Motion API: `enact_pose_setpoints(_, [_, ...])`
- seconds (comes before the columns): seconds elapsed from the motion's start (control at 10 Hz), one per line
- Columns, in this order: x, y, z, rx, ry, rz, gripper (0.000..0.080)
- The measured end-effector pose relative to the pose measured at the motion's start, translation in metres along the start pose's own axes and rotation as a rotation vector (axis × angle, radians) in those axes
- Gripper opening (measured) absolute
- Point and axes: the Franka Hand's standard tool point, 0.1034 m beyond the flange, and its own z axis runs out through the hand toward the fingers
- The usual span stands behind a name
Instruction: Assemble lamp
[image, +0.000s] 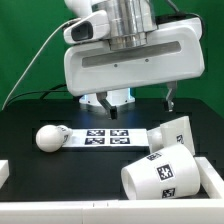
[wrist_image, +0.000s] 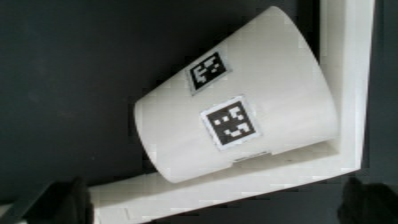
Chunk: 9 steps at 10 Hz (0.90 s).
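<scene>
Lamp shade (image: 165, 172): lying on its side, near, at the exterior view's right, against a white corner rail (wrist_image: 342, 70).
Base block (image: 172, 133): tilted, just beyond the shade, apart from the bulb.
Bulb (image: 50, 137): on the black table (image: 25, 120), at the marker board's (image: 105, 137) left end in the exterior view.
Gripper (image: 110, 102): fingers spread, pinching nothing, above the near side.

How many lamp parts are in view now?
3, in the exterior view: bulb far left, base block beside the marker board's right end, shade lying front right. None seems hidden.
</scene>
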Motion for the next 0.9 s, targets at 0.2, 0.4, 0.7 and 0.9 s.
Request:
enact_pose_setpoints(0.2, [0.0,0.0,0.001,0.003,-0.002,0.129,0.07])
enact_pose_setpoints(0.4, [0.024,0.019,0.012,0.042,-0.024,0.411,0.07])
enact_pose_setpoints(0.7, [0.023,0.037,0.027,0.11,-0.048,0.756,0.07])
enact_pose_setpoints(0.9, [0.023,0.035,0.027,0.109,-0.055,0.852,0.07])
